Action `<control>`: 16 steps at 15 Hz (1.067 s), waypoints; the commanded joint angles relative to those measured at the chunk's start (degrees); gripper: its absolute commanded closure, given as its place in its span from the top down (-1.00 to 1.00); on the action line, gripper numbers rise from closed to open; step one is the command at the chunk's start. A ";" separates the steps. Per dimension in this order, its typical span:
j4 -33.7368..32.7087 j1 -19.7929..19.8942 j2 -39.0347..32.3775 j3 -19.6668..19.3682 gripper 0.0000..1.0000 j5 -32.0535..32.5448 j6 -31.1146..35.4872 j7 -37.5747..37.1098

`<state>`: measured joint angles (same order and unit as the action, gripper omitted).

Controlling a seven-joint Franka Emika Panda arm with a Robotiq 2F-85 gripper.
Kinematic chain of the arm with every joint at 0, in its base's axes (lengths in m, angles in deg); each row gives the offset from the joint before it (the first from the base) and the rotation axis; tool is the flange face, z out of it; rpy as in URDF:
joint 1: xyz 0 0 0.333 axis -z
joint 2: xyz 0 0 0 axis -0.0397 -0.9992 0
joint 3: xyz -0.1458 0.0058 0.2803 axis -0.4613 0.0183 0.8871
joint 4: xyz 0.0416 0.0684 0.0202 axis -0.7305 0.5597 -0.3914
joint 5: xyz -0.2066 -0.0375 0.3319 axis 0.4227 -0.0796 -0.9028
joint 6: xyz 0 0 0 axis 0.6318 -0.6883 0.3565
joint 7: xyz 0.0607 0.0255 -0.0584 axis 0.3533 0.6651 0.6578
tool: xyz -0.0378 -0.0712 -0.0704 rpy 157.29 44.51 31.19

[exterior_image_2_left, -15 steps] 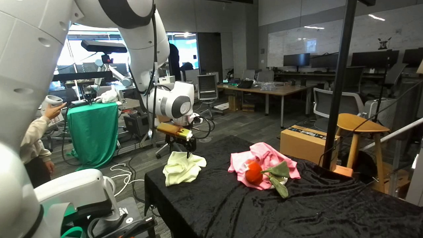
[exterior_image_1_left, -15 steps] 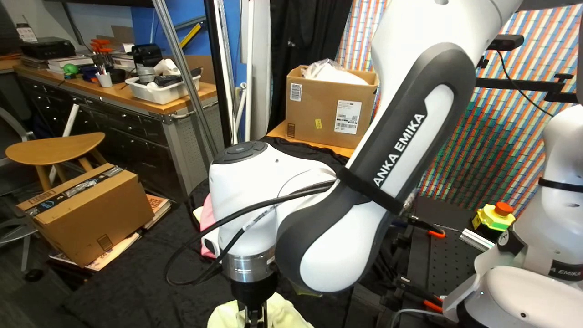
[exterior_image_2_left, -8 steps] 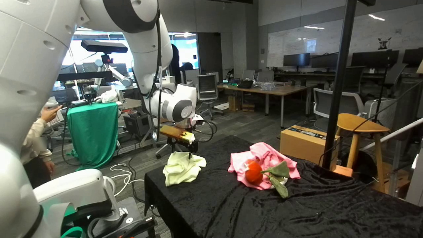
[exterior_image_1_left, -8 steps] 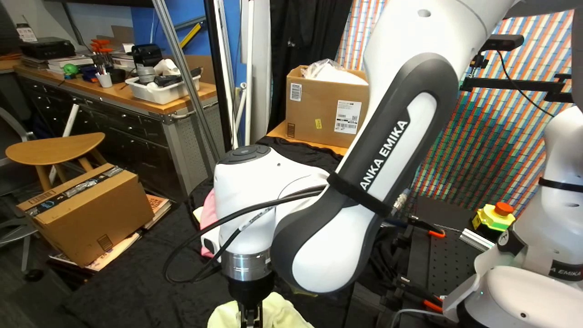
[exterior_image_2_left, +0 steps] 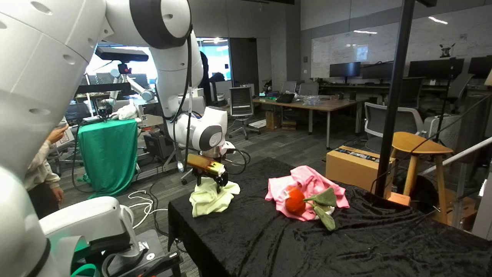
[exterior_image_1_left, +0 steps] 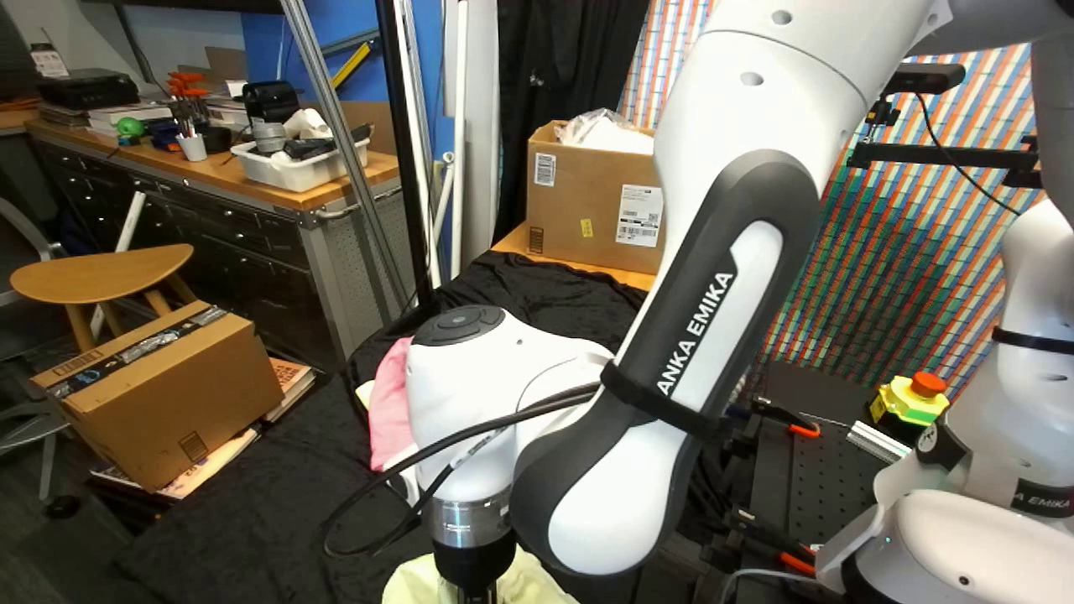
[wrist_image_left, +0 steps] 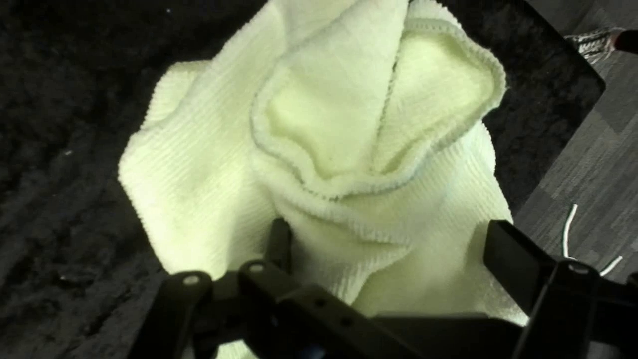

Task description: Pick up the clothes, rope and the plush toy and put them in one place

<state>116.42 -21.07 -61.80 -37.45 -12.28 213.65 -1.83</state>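
Arm (exterior_image_1_left: 730, 294): slanted upper right to lower centre in an exterior view, wrist (exterior_image_1_left: 471, 524) pointed down. Pincer (wrist_image_left: 391, 243): spread wide over yellow-green cloth (wrist_image_left: 199, 169), wrist-view centre; nothing is gripped. Plush toy (exterior_image_2_left: 295, 201), pink cloth (exterior_image_2_left: 309, 179): laid right of centre in an exterior view.

The yellow-green cloth (wrist_image_left: 194, 169) lies crumpled near a corner of the black table (exterior_image_2_left: 269, 246), its stitched hem curling round an open fold; the pink cloth (exterior_image_2_left: 313, 179) lies bunched well apart. The plush (exterior_image_2_left: 295, 201), round and red-orange with green leaves (exterior_image_2_left: 326, 197), rests on the pink cloth; a white bit (exterior_image_2_left: 327, 210) shows between the leaves, too hidden to name.
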 commanded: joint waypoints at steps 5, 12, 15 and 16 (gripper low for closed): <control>-0.23 -0.78 -1.05 -0.32 0.02 0.70 2.06 -0.24; -0.74 -0.71 -0.63 -0.37 -0.91 0.75 1.12 -0.30; -0.54 -0.11 0.87 0.11 -0.92 0.47 0.24 0.10; -0.46 0.00 1.58 0.16 -0.90 0.50 -0.02 0.17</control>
<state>116.05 -21.31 -62.49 -37.47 -12.18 214.57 -1.83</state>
